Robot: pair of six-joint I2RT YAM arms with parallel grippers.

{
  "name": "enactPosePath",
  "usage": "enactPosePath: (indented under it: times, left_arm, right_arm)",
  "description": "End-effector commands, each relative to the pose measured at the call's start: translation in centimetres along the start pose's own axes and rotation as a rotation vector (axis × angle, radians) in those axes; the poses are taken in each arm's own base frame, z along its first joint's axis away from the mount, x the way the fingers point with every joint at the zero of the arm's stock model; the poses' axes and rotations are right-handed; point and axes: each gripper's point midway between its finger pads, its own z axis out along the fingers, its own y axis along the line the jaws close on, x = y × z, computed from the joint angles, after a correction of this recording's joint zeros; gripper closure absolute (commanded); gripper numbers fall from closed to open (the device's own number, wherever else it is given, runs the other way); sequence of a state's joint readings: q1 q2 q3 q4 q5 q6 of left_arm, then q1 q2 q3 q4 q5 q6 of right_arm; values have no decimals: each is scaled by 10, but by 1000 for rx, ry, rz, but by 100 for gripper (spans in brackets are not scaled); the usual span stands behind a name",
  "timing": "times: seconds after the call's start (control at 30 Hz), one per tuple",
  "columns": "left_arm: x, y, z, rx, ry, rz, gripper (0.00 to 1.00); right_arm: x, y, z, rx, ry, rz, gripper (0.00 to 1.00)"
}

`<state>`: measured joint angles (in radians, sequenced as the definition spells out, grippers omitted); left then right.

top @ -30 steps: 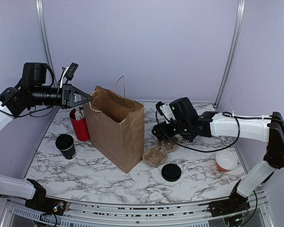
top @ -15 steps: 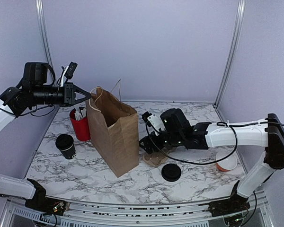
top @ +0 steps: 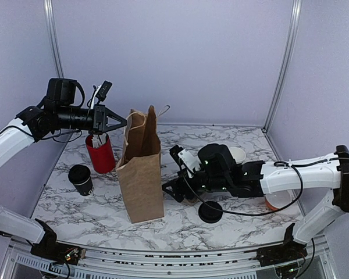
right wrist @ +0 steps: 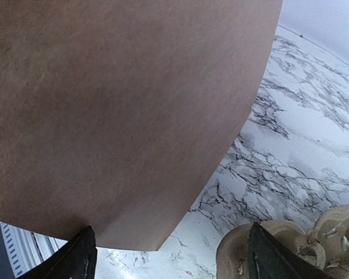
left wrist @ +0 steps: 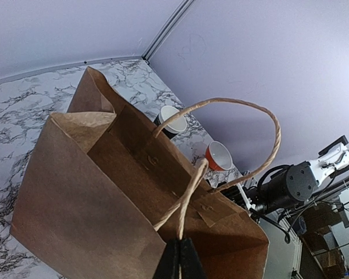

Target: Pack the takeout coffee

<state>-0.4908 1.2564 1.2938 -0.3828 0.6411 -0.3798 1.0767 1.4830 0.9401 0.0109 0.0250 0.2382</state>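
The takeout coffee, an all-black cup, stands at the left of the table, in front of the red holder. The brown paper bag stands upright mid-table. My left gripper is shut on the bag's twine handle above the open mouth; its tips show in the left wrist view. My right gripper is open and low beside the bag's right side, with the bag wall filling its view; one finger is beside the bag's wall. The coffee does not show in either wrist view.
A cardboard cup carrier lies under the right gripper. A flat black lid lies in front of it. A white-topped cup stands behind the right arm and an orange cup at far right.
The bag has turned and slid left, its narrow side now facing front. My right arm has moved left to the bag's side. My left gripper has moved right with the handle.
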Motion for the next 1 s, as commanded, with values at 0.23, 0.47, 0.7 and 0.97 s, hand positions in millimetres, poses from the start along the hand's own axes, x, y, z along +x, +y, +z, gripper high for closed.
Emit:
enactPosePath:
  times: [0.23, 0.47, 0.7, 0.97]
  left_arm:
    - [-24, -11, -16, -24, -107, 61, 100]
    - [-24, -15, -37, -69, -169, 98, 97]
    - [-16, -13, -50, -109, -189, 105, 94]
    - [-12, -14, -59, -136, -191, 141, 100]
  right_arm:
    - [-35, -34, -32, 158, -46, 7, 12]
    - [-43, -62, -55, 195, -45, 1, 11]
    - [-32, -90, -55, 205, 56, -36, 10]
    - [-5, -117, -42, 198, 174, -49, 11]
